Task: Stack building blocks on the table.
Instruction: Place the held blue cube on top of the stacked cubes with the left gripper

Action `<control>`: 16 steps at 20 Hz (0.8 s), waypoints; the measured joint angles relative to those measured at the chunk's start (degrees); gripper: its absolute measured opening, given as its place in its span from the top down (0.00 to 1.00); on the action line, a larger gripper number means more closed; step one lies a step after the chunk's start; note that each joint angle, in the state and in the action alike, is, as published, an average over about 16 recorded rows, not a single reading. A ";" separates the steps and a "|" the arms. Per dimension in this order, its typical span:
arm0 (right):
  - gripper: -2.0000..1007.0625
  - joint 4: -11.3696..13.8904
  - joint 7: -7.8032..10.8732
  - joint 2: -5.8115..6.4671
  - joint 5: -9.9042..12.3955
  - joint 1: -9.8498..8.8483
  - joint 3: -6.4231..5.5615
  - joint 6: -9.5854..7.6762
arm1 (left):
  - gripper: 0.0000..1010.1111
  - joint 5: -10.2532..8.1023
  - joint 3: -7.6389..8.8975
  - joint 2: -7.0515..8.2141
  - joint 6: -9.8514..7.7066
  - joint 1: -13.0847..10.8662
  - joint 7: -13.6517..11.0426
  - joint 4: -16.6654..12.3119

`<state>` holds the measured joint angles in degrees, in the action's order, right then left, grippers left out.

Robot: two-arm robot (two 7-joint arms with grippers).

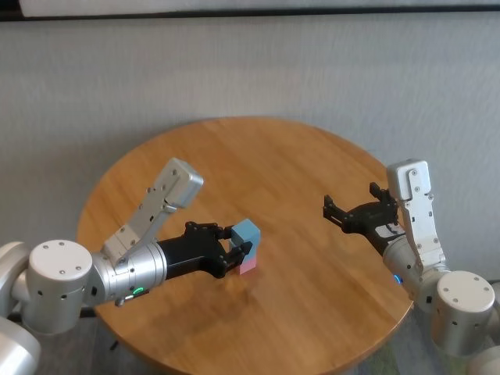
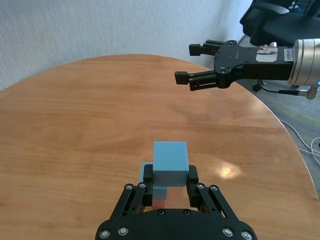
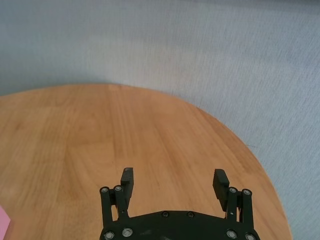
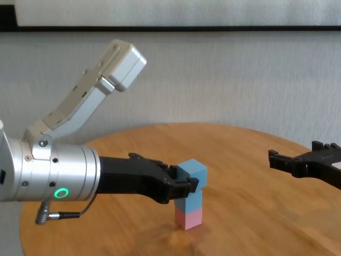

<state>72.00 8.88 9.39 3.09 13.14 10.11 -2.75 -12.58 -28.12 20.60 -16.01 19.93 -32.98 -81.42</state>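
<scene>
Setting the last blue block on our stack

Our left gripper (image 4: 187, 185) clasps the top blue block (image 4: 192, 173) over the blue-on-pink stack (image 4: 189, 210) mid-table (image 1: 273, 156); we should square its edges, then release gently; our right gripper (image 1: 355, 209) waits wide apart, empty

A: Head view looks down on the whole round table (image 1: 273, 156); chest view sits low, nearly level with it.

B: Wrist views?

A: Left wrist looks close past the left gripper (image 2: 169, 186) across the table; right wrist past the right gripper (image 3: 175, 181). All share the tabletop.
</scene>
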 joint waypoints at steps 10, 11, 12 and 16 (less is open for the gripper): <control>0.00 0.00 0.00 0.00 0.00 0.00 0.00 0.00 | 0.60 -1.50 -0.53 -0.18 1.52 1.03 0.49 2.49; 0.00 0.00 0.00 0.00 0.00 0.00 0.00 0.00 | 0.60 -1.62 -0.57 -0.18 1.63 1.18 0.56 2.75; 0.00 0.00 0.00 0.00 0.00 0.00 0.00 0.00 | 0.60 -1.74 -0.61 -0.19 1.74 1.32 0.64 3.02; 0.00 0.00 0.00 0.00 0.00 0.00 0.00 0.00 | 0.60 -2.22 -0.82 -0.21 2.15 1.97 0.94 4.20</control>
<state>72.00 8.88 9.39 3.09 13.14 10.11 -2.75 -14.80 -28.94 20.39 -13.87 21.90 -32.04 -77.22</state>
